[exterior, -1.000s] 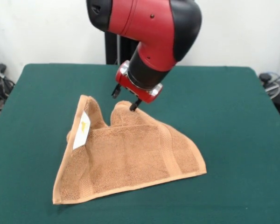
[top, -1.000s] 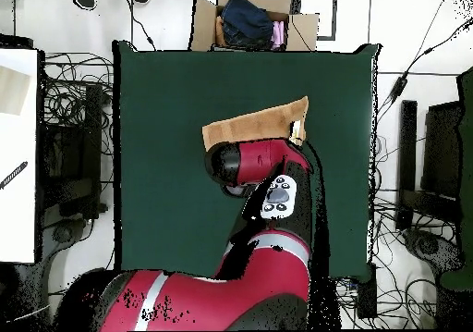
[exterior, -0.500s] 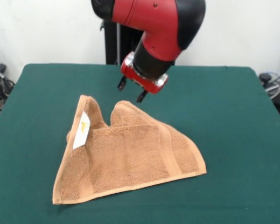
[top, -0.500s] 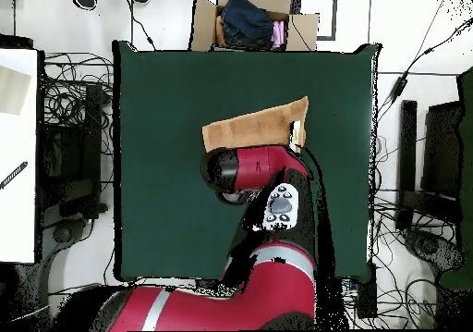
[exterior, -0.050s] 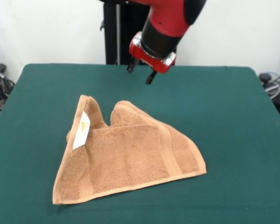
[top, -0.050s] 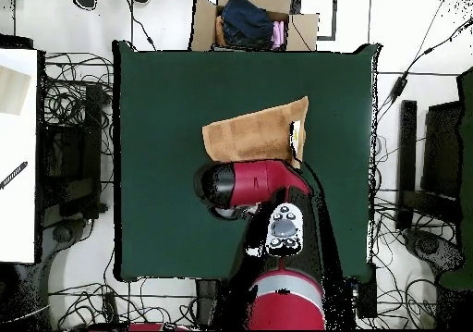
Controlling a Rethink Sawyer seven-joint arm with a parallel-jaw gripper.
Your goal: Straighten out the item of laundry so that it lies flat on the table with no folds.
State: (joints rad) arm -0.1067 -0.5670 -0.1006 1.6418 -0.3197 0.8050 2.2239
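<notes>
a: the towel (exterior, -0.050s: 126, 154) lay below and in front of the gripper (exterior, -0.050s: 140, 73), folded over, label (exterior, -0.050s: 84, 130) showing.
b: so not flat?
a: no. gripper hung empty above the table (exterior, -0.050s: 233, 121), fingers seemingly apart.

We see the towel (exterior, -0.050s: 126, 156) lying on the table (exterior, -0.050s: 233, 121), left of centre & toward the near edge in the front view, part folded over itself. Its label (exterior, -0.050s: 82, 130) sits on the raised left flap. The gripper (exterior, -0.050s: 140, 73) hangs above the table's far side, behind the towel & well apart from it, touching nothing. From overhead, the arm (top, -0.050s: 249, 182) lies just below the towel (top, -0.050s: 251, 134); a box (top, -0.050s: 254, 21) sits beyond the table's top edge.
</notes>
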